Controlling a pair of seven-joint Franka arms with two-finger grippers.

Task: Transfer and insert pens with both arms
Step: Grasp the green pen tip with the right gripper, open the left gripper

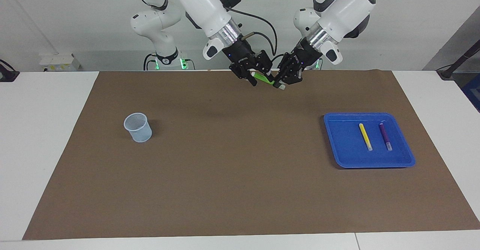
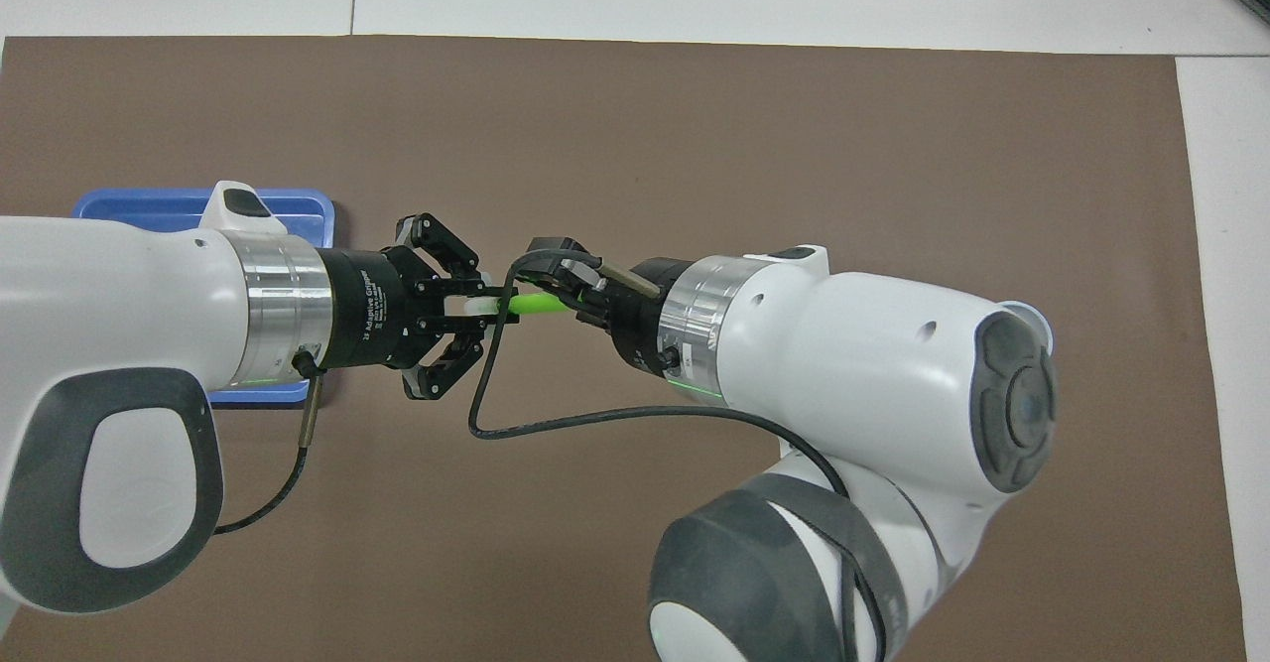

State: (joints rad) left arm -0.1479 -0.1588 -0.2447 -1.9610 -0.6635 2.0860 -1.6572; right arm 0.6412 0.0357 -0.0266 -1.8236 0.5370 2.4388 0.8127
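1. I see a matt brown mat (image 1: 232, 175) — paper-like, smooth.
2. My arms' shells (image 2: 893, 344) look glossy white plastic — wrist rings (image 2: 288, 310) brushed metal.
3. Blue tray (image 1: 345, 156) reads as smooth plastic.

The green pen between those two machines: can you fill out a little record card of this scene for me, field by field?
green pen: up in the air over the mat
left end effector: shut on the green pen's pale end
right end effector: around the pen's other end
yellow pen: lying in the tray
purple pen: in the tray, beside the yellow pen
cup: upright toward the right arm's end
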